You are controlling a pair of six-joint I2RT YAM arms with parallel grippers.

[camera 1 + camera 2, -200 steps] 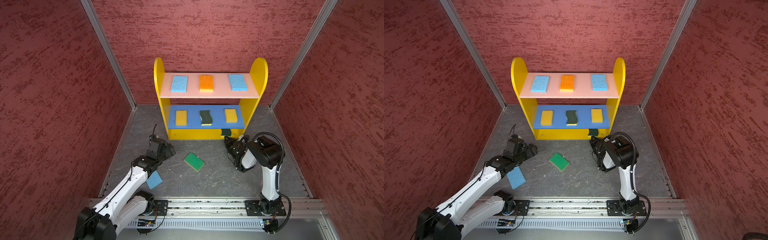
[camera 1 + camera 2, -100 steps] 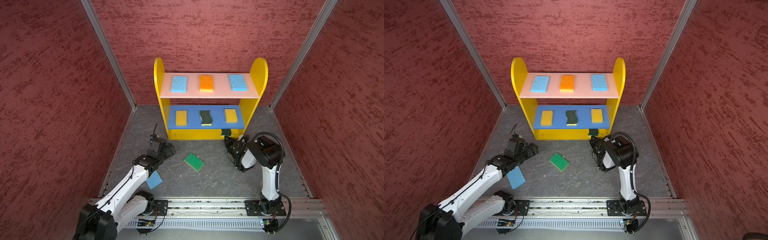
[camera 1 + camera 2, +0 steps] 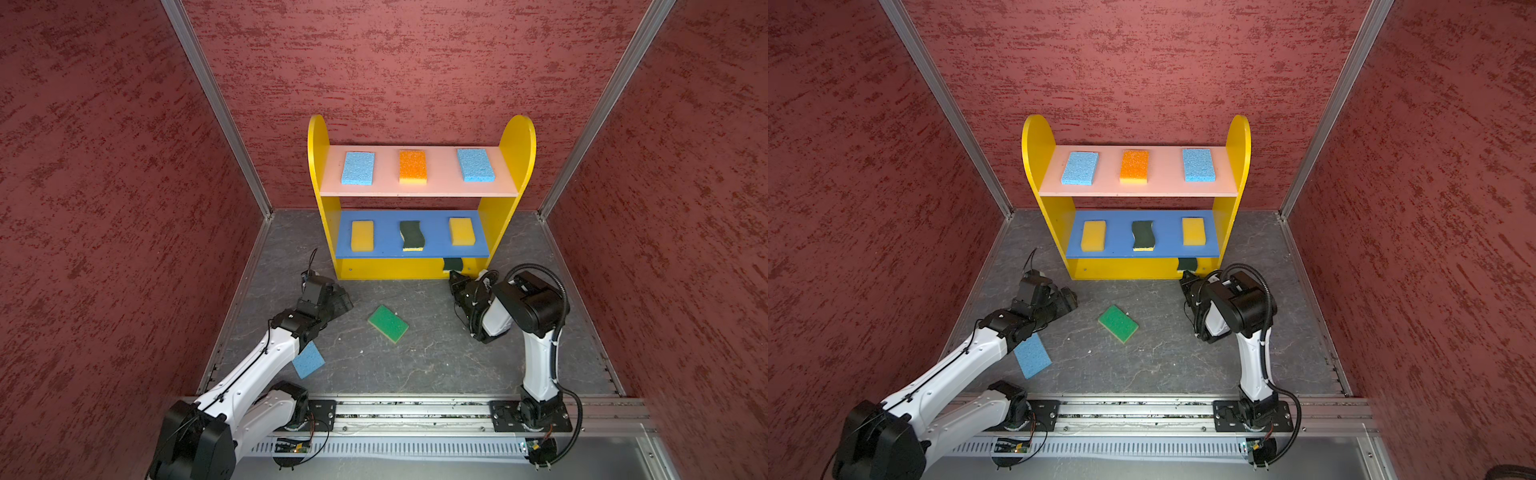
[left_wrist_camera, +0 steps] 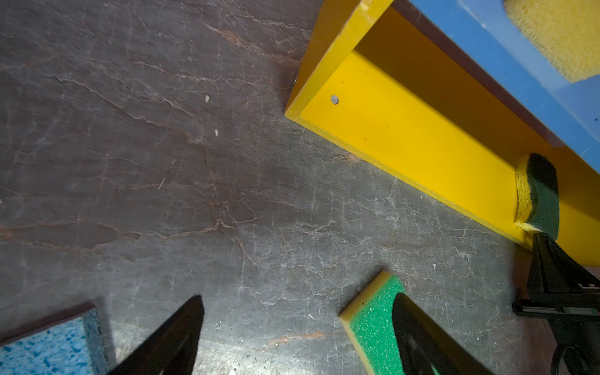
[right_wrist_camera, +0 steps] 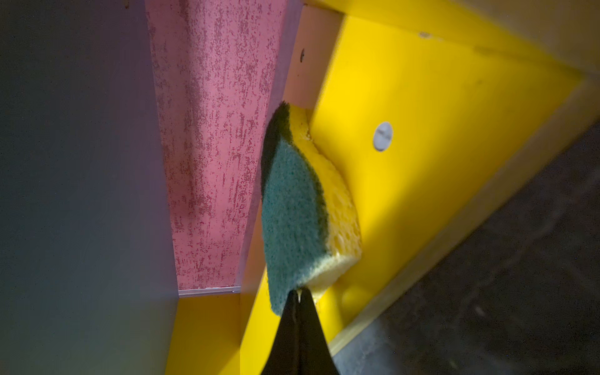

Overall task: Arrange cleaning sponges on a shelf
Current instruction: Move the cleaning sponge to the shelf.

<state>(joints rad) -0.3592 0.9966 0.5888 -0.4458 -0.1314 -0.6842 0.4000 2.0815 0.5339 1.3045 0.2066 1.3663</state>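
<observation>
Your right gripper [image 5: 297,297] is clamping shut on the near tip of the dark green wavy-edged foam sponge [image 5: 292,207]. Its long axis is running straight away from the jaws over the yellow bottom board [image 5: 438,130] of the small three-tier shelf [image 3: 318,166], near the right end, probably touching it. That arm is reaching low and folded. Your left gripper [image 4: 297,297] is hanging spread and empty.

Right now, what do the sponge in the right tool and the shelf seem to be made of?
Held sponge: porous yellow foam under a dark green fibrous scouring layer, matte; open pores show on its edge. Shelf: likely painted wood or fibreboard, smooth with slight sheen; flat boards joined under a screw cap.
</observation>
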